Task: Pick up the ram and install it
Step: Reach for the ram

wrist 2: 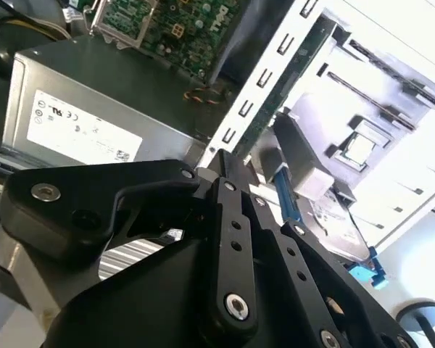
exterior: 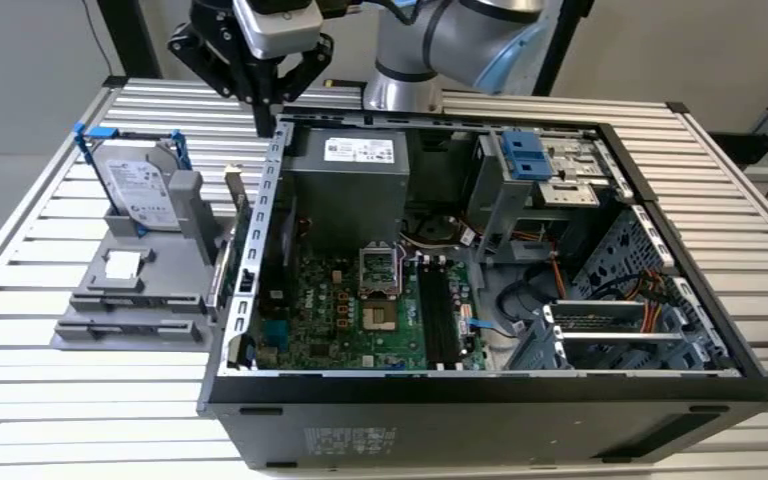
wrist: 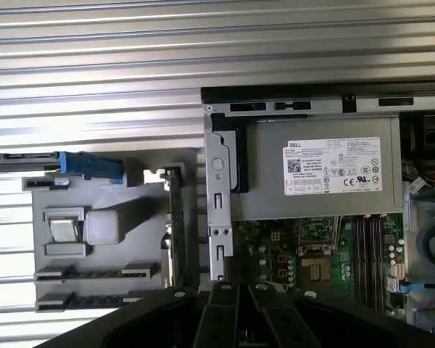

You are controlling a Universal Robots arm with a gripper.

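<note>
Table (exterior: 37, 400) of metal slats carries everything, and most of it is taken by the open case (exterior: 518, 430), lying on its side so the board faces up at me. Inside, the power supply (exterior: 344, 185) fills the far left corner and the motherboard (exterior: 344, 310) sits nearer, its black slots (exterior: 435, 310) running near to far with open air straight above them, though cables crowd their right side. Outside the case, on the exterior view's left, is the grey fixture (exterior: 131, 300). It props the hard drive (exterior: 137, 190) upright at its far end. The ram (wrist: 175, 232) stands on its long edge in the fixture, I judge so that its top edge is offered for a pinch from above. It is at the fixture's near end, with an expansion card between it and the case's left wall, so I'd call the room on that side tight. The gripper (exterior: 267, 125) hangs above the far end of that wall, well beyond the ram and well clear of it. Its fingers look pressed together, holding nothing.
</note>
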